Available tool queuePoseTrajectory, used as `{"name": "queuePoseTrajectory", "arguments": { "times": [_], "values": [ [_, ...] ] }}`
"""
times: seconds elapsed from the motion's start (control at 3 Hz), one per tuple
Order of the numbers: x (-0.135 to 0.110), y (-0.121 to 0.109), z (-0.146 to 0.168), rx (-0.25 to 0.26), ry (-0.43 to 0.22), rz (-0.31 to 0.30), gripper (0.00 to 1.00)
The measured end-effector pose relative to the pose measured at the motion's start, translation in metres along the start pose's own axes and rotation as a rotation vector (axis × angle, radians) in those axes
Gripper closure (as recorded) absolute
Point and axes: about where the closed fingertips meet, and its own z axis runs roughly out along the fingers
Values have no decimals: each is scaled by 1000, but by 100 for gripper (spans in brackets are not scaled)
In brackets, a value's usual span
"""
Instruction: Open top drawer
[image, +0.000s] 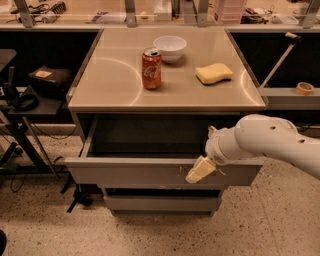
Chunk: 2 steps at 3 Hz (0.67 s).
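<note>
The top drawer (130, 171) is a wide grey flat-fronted drawer under the tabletop. It stands pulled out toward me, and its dark inside shows behind the front. Small white scuff marks sit right of centre on its front. My gripper (199, 171), with pale yellowish fingers, is at the drawer front's upper edge, right of centre, next to the scuffs. The white arm (270, 141) reaches in from the right and covers the drawer's right end.
On the tabletop (110, 80) stand a red soda can (151, 69), a white bowl (170, 48) and a yellow sponge (213, 73). A narrower grey drawer (160, 202) sits below. A black stand (25, 105) is at the left, a shelf with a tape roll (303, 88) at the right.
</note>
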Motion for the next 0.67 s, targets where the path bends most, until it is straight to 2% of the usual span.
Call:
{"name": "queuePoseTrajectory", "arguments": {
  "times": [0.33, 0.67],
  "values": [
    [0, 0, 0, 0, 0, 0, 17],
    [0, 0, 0, 0, 0, 0, 41]
  ]
}}
